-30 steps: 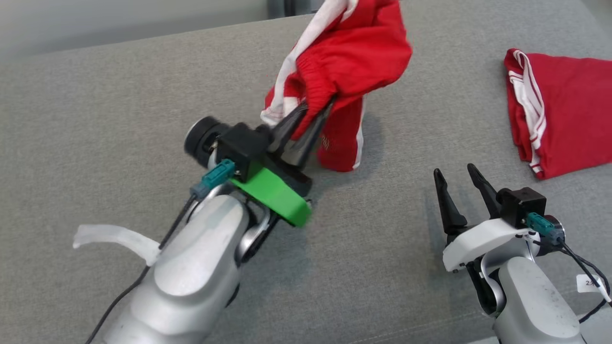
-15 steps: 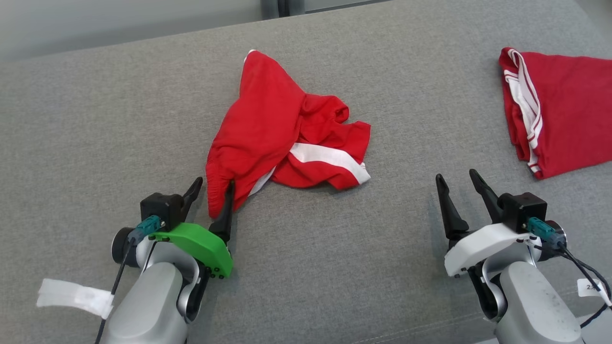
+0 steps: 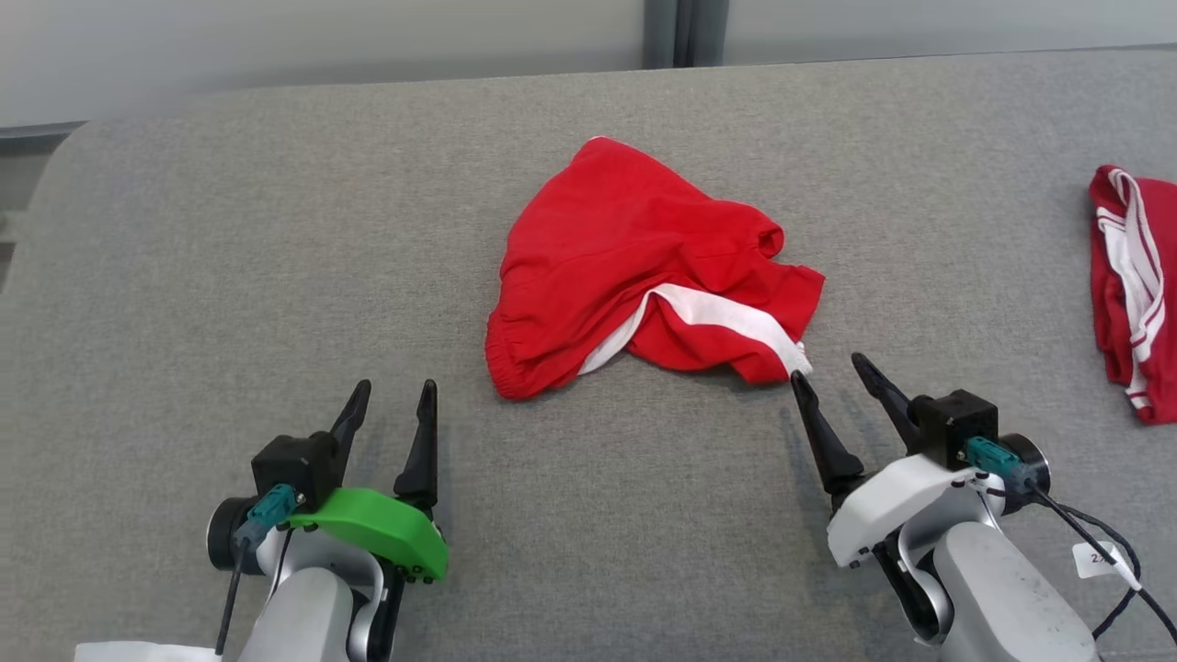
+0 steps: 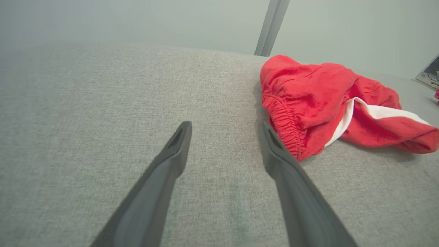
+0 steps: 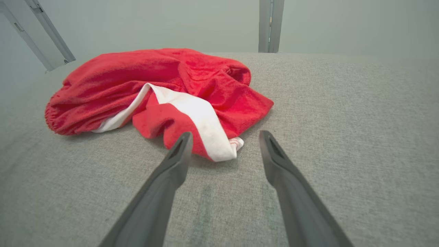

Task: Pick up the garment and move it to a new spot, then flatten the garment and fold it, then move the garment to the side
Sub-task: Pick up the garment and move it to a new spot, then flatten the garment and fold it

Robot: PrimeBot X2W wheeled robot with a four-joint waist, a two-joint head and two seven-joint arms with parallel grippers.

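Observation:
The garment point(image 3: 634, 267) is a pair of red shorts with a white side stripe, lying crumpled on the grey cushioned surface point(image 3: 230, 257). Its elastic waistband points toward the near left. My left gripper point(image 3: 395, 397) stands open just left of and nearer than the waistband, holding nothing. In the left wrist view the garment point(image 4: 319, 99) lies to the right of the open left gripper point(image 4: 226, 128). My right gripper point(image 3: 830, 372) is open close to the garment's striped hem. The right wrist view has the garment point(image 5: 161, 85) just ahead of the open right gripper point(image 5: 224, 137), its white hem tip between the fingertips.
A second red garment with white stripes point(image 3: 1136, 285) lies folded at the far right edge of the surface. A pale wall with a dark vertical post point(image 3: 676, 32) runs behind the surface's back edge. The surface's left corner point(image 3: 55, 165) is rounded.
My left gripper held the garment up a second ago, then opened and dropped it on the surface and drew back toward me. The camera has shifted. The right gripper now sits near the hem.

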